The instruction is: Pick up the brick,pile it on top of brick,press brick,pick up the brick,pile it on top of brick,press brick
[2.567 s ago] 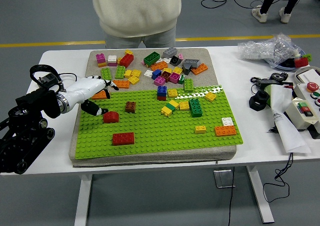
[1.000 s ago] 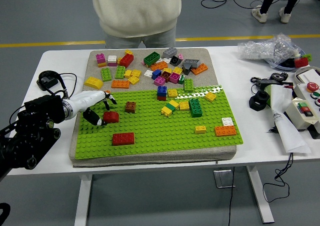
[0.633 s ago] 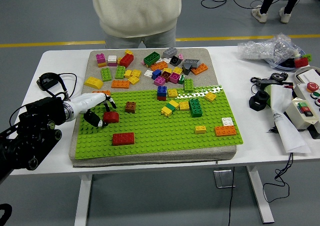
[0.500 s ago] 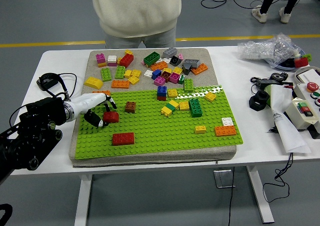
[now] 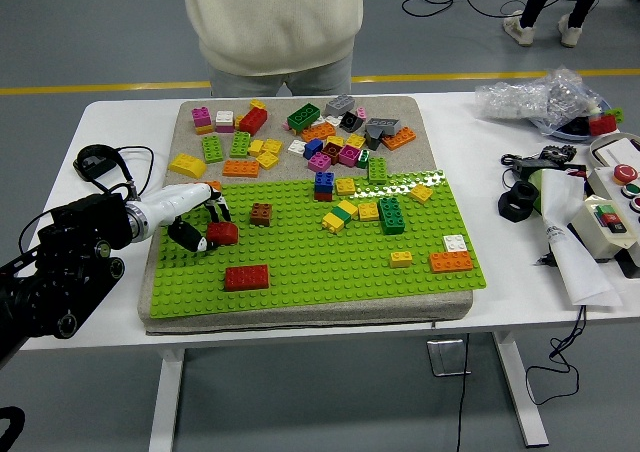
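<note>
My left hand [image 5: 200, 224] reaches in from the left over the green baseplate [image 5: 320, 272]. Its white fingers are curled around a small rounded red brick [image 5: 222, 234] at the plate's left side; thumb below-left, fingers above it. A flat red brick [image 5: 246, 277] lies on the plate just in front of it. A brown brick [image 5: 261, 213] stands a little to the right. Other bricks on the plate include a blue-on-red stack [image 5: 324, 185] and a dark green brick [image 5: 391, 215]. My right arm is out of view.
Loose bricks [image 5: 300, 132] cover the grey mat behind the plate. A person in a cream sweater [image 5: 272, 22] stands at the far side. A black cable coil [image 5: 95, 162] lies at left; a control box [image 5: 610, 217], paper and tools sit at right.
My left hand swung down from the mat's left edge onto the rounded red brick and closed around it. In the last half second it has barely moved.
</note>
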Action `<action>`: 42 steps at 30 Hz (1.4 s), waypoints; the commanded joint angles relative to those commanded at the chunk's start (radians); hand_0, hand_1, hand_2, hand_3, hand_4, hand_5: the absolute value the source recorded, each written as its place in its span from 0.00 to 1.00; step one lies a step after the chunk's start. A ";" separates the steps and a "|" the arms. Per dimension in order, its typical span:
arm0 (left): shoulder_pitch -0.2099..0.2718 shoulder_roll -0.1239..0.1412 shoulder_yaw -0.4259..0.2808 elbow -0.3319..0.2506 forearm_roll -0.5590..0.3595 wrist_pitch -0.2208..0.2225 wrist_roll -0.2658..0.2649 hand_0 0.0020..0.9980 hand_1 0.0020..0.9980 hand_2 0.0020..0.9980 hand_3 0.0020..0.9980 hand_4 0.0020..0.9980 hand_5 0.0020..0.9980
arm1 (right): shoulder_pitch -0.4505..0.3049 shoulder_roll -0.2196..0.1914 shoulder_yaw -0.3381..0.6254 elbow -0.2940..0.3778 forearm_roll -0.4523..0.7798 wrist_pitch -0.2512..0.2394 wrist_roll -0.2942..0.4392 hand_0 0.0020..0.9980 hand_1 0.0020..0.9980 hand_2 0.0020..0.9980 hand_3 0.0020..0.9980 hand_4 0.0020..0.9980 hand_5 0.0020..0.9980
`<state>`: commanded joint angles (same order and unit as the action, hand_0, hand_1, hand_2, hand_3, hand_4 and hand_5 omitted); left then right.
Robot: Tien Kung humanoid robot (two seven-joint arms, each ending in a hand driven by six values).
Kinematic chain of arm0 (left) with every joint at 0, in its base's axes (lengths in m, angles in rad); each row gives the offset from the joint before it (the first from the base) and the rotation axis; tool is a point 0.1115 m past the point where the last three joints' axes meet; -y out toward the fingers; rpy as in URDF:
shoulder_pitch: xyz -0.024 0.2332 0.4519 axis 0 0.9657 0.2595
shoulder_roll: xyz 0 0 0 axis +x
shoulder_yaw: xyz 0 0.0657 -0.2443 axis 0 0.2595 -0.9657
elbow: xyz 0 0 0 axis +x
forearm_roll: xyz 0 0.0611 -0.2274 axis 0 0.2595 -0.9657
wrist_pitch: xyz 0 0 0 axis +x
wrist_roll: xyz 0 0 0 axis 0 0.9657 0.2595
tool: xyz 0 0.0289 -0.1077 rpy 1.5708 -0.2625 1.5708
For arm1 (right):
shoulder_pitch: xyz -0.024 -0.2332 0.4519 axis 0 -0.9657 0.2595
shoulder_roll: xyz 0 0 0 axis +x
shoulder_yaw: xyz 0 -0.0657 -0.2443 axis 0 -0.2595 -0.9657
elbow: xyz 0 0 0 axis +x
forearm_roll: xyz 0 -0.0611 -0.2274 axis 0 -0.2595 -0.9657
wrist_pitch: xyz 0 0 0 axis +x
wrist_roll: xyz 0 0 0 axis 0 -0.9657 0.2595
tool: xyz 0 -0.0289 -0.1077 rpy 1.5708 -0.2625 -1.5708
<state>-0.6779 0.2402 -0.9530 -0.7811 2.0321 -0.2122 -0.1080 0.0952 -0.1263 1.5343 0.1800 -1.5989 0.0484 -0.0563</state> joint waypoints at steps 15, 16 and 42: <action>0.009 0.009 -0.019 -0.024 -0.016 -0.014 0.008 0.58 0.59 0.51 0.53 0.54 0.00 | -0.002 0.001 0.001 0.000 0.000 0.000 0.000 0.76 0.68 0.72 0.75 1.00 0.69; 0.011 0.011 -0.025 -0.030 -0.017 -0.015 0.010 0.58 0.59 0.51 0.53 0.54 0.00 | -0.002 0.001 0.001 0.000 0.000 0.000 0.000 0.76 0.68 0.72 0.75 1.00 0.69; 0.238 0.061 -0.202 -0.424 0.024 -0.045 0.074 0.58 0.58 0.52 0.53 0.54 0.00 | -0.009 -0.005 0.008 0.000 0.010 -0.003 0.001 0.76 0.68 0.72 0.75 1.00 0.69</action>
<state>-0.4401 0.3015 -1.1549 -1.2051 2.0557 -0.2574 -0.0339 0.0857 -0.1313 1.5426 0.1800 -1.5891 0.0453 -0.0549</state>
